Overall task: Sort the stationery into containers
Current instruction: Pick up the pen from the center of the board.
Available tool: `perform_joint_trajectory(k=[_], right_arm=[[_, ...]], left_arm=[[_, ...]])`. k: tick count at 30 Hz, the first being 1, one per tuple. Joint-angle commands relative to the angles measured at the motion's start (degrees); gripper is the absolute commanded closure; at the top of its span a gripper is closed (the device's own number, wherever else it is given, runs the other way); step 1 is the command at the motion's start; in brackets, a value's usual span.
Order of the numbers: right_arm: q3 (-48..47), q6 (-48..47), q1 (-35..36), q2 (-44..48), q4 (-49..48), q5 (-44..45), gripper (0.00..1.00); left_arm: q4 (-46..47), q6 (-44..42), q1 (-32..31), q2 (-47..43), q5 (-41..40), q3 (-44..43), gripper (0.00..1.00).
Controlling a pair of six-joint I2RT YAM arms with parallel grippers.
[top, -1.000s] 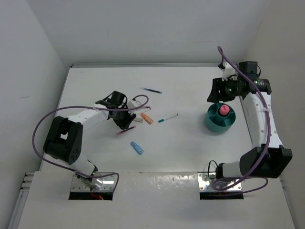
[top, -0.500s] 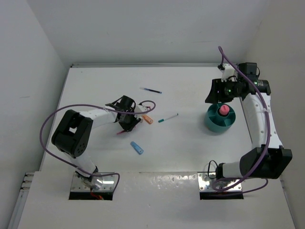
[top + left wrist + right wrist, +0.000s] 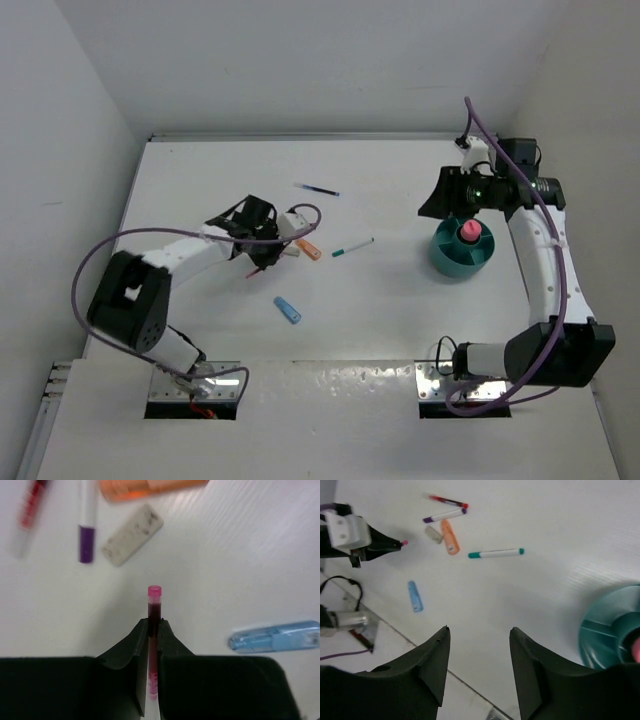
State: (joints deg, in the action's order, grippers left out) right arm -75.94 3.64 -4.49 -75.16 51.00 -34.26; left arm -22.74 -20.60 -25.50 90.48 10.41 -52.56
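My left gripper (image 3: 262, 260) is shut on a thin red pen (image 3: 154, 605), which sticks out past the jaws (image 3: 154, 624) just above the table. Beyond it lie a beige eraser (image 3: 132, 534), an orange stick (image 3: 150, 487), a purple-tipped pen (image 3: 86, 530) and a blue stick (image 3: 275, 636). The teal organiser cup (image 3: 462, 256) stands at the right with the pink marker (image 3: 469, 230) in it. My right gripper (image 3: 432, 205) is open and empty, raised to the left of the cup (image 3: 612, 630). A teal pen (image 3: 352, 247) and a blue pen (image 3: 317, 188) lie mid-table.
The blue stick (image 3: 288, 310) lies nearer the front edge. The orange stick (image 3: 308, 248) and the eraser (image 3: 290, 252) sit close by the left gripper. White walls enclose the table on the left, back and right. A purple cable loops over each arm.
My left gripper shut on the red pen and barely moved otherwise. My right gripper shifted slightly left, away from the cup.
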Motion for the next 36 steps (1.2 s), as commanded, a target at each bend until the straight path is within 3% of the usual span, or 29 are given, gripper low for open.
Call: perform_joint_trajectory(k=[1, 4, 8, 15, 16, 21, 25, 29, 36], right_arm=[[0.4, 6.4, 1.0, -1.5, -4.8, -8.6, 0.5], [-1.2, 10.0, 1.9, -5.7, -3.3, -15.6, 0.47], [-2.2, 11.0, 2.6, -9.8, -1.8, -24.8, 0.44], [-3.4, 12.1, 7.9, -14.5, 0.3, -34.8, 0.34], [-2.7, 12.5, 9.0, -14.5, -0.4, -35.4, 0.33], [0.1, 19.6, 17.0, -14.3, -6.6, -39.1, 0.31], [-0.3, 23.3, 21.8, -15.1, -11.4, -39.2, 0.3], [-2.0, 22.4, 26.0, -17.7, -11.1, -39.2, 0.29], [-10.3, 18.3, 31.6, -22.1, -6.9, -36.8, 0.28]], left_arm=[[0.7, -4.9, 1.0, -15.0, 10.0, -1.9, 1.0], [1.1, -14.4, -0.1, -26.0, 19.2, -2.4, 1.0], [-1.0, -36.3, -4.0, -38.7, 26.5, -0.4, 1.0], [-10.0, -72.2, -11.2, -49.7, 30.5, 5.9, 1.0], [-10.6, -82.5, -11.9, -52.1, 30.5, 7.1, 1.0], [-8.3, -107.9, -12.7, -57.4, 33.1, 15.2, 1.0], [-11.4, -117.9, -13.1, -56.5, 38.0, 14.8, 1.0], [-7.7, -121.0, -13.4, -57.7, 41.3, 17.1, 1.0], [-13.3, -125.0, -14.6, -53.4, 43.7, 12.7, 1.0]])
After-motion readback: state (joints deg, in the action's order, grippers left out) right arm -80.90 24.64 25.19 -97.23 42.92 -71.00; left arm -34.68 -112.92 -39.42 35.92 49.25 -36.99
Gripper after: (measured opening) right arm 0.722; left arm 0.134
